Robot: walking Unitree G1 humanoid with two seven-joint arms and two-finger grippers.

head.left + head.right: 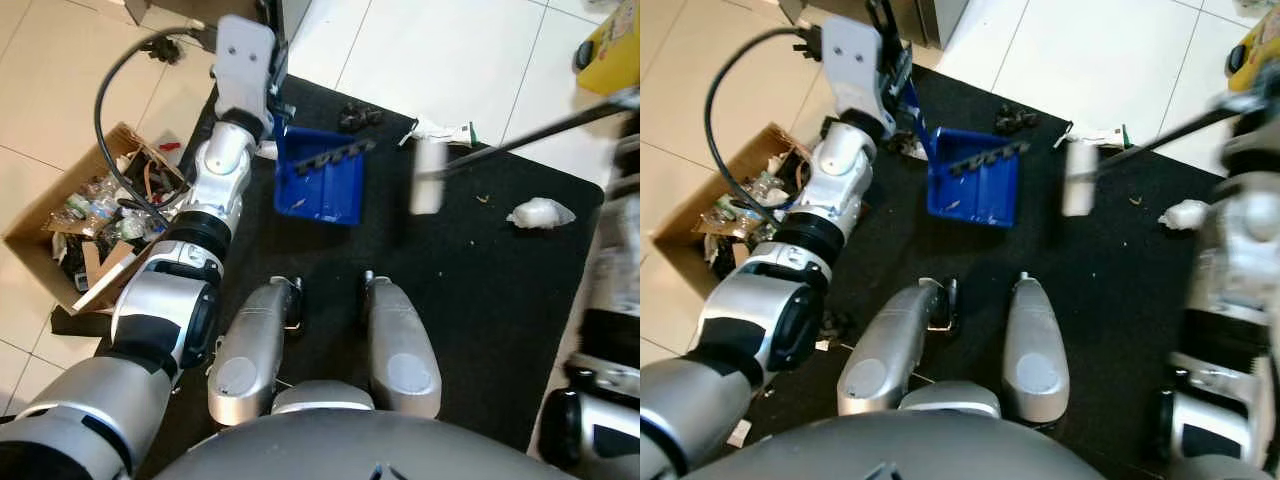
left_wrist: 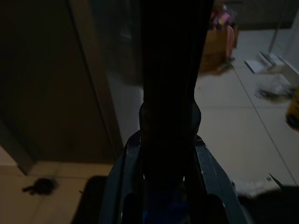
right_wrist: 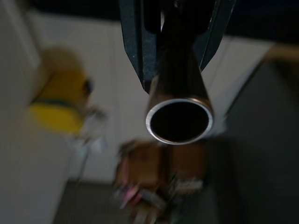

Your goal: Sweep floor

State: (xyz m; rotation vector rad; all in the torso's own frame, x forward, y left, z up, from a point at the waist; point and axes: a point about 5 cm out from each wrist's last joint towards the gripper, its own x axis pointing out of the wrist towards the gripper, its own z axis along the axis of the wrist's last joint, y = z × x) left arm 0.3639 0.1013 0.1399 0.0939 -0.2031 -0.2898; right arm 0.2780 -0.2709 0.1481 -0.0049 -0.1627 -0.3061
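Observation:
A blue dustpan (image 1: pixel 320 175) rests on the black mat (image 1: pixel 480 300), its opening toward me. My left gripper (image 1: pixel 895 62) is shut on the dustpan's dark upright handle (image 2: pixel 168 93), which runs between the fingers (image 2: pixel 122 186). My right gripper (image 1: pixel 1252 98) at the right edge is shut on the broom pole (image 1: pixel 540 130); the pole's open metal end (image 3: pixel 179 119) pokes out between the fingers (image 3: pixel 135 42). The blurred pale broom head (image 1: pixel 428 178) hangs over the mat right of the dustpan. Nearby lie a black clump (image 1: pixel 358 116), a white-and-green scrap (image 1: pixel 445 130) and a crumpled white wad (image 1: pixel 540 212).
A cardboard box (image 1: pixel 40 225) full of rubbish stands on the tiles left of the mat. A yellow object (image 1: pixel 610 45) sits at the far right. My two silver knees (image 1: pixel 250 350) are over the mat's near part. Grey furniture stands beyond the dustpan.

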